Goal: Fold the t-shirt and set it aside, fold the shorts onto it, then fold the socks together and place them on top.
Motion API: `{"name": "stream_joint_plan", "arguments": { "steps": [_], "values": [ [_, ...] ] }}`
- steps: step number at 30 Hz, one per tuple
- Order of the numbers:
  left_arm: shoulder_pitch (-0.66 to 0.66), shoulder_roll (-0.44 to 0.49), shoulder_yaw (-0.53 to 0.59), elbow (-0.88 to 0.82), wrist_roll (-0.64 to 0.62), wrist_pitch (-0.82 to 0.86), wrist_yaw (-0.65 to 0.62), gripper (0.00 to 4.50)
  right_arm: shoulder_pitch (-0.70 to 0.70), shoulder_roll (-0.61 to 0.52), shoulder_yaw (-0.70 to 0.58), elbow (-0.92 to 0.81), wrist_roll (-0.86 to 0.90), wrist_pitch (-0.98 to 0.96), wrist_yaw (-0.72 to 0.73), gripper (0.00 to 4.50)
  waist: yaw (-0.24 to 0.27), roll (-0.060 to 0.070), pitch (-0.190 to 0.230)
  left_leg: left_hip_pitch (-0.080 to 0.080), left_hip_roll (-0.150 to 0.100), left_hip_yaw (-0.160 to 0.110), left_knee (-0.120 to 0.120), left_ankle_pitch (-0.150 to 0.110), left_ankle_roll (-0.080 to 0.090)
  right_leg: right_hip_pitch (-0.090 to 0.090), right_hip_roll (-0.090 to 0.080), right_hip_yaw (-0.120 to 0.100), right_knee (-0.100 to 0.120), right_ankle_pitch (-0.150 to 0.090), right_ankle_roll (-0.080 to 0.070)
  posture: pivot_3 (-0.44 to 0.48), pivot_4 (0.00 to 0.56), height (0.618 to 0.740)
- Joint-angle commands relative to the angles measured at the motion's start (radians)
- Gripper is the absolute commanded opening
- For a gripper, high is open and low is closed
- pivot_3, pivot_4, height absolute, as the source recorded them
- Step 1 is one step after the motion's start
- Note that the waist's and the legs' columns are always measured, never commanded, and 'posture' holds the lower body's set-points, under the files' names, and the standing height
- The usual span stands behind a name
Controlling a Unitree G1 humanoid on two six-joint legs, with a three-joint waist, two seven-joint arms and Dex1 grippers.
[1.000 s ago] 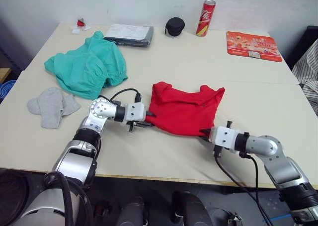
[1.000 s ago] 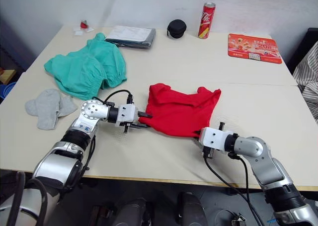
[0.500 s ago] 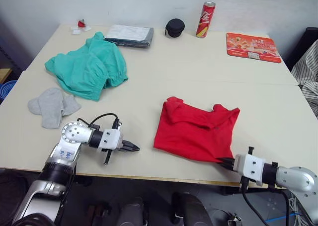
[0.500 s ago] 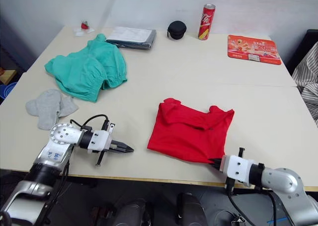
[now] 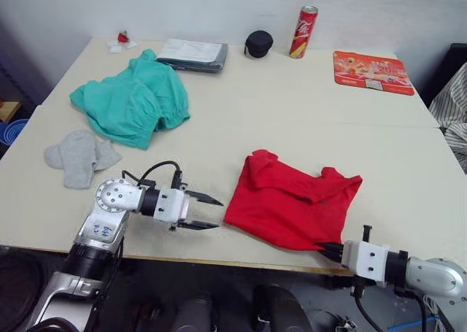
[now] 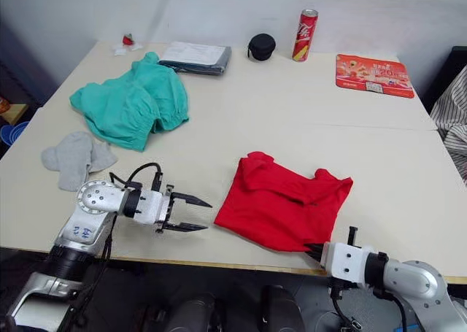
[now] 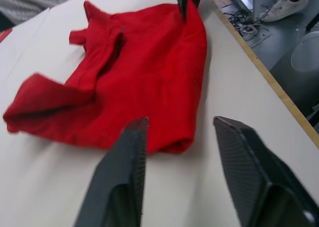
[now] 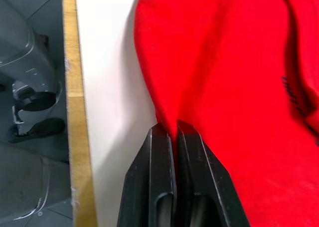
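Shirt corner sat pinched in your right gripper jaws; your left gripper gaped just beside it.

- The t-shirt is matt red cloth, softly creased.
- The table has a smooth cream top.
- The can looks glossy metal.

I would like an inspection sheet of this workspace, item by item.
Surface: beige table, two tops joined.
Job's things: t-shirt partly folded near front edge; shorts and socks unfolded at left.
Clutter: soda can, black case, grey packet, red mat.
End effectors: left end effector open beside t-shirt; right end effector shut on its corner.
Cables: black cable on left arm.
Surroundings: white wall.
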Motion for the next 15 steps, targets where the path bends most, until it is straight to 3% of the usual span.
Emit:
{"name": "stream_joint_plan", "arguments": {
  "steps": [1,8,11,15],
  "values": [
    [-0.04,-0.024,-0.048,0.07,0.041,-0.084,-0.027,2.89,-0.014,-0.004,-0.01,-0.003,0.009,-0.002,0.004,0.0,-0.001,0.0,0.0,0.0,0.0,0.0,0.0,0.0,0.0,0.0,0.0,0.0,0.0,0.0,0.0,0.0,0.15,0.74],
    [-0.138,-0.157,-0.114,0.29,0.151,-0.223,0.049,2.89,-0.046,0.004,0.006,-0.005,0.003,0.017,-0.003,0.0,0.01,0.0,0.0,-0.001,0.0,0.0,0.001,0.0,0.001,0.0,0.0,0.0,0.0,0.0,0.0,0.0,0.15,0.74],
    [-0.155,-0.177,-0.131,0.346,0.162,-0.263,0.044,2.29,-0.052,0.003,0.007,-0.008,0.002,0.022,-0.002,0.0,0.008,0.0,0.0,-0.001,0.0,0.0,0.001,0.0,0.001,-0.001,0.001,0.0,0.0,0.0,0.0,0.0,0.15,0.74],
    [-0.138,-0.15,-0.141,0.335,0.131,-0.255,-0.006,0.99,-0.055,-0.005,0.001,0.005,0.0,0.017,0.005,0.0,0.008,0.0,0.0,-0.001,0.0,0.0,0.001,0.0,0.001,-0.001,0.001,0.0,0.0,0.0,0.0,0.0,0.15,0.74]
  ]
}}
